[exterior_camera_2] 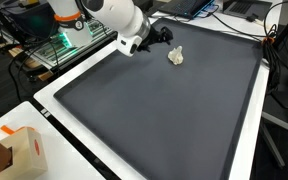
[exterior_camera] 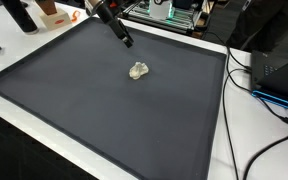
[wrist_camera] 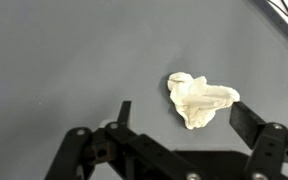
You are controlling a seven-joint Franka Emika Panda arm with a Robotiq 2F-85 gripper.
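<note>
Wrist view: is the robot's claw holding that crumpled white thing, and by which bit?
Nothing is held. The gripper is open and apart from the crumpled white lump, which lies alone on the dark mat.

Cream crumpled wad (wrist_camera: 198, 99) on dk grey mat (wrist_camera: 64, 60), blk hand (wrist_camera: 179, 120).

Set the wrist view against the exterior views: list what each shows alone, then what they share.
Only the wrist view: the folds of the crumpled pale wad up close. Only the exterior views: the white arm, the cardboard box. Both: the wad lying on the dark mat, no finger touching it.
</note>
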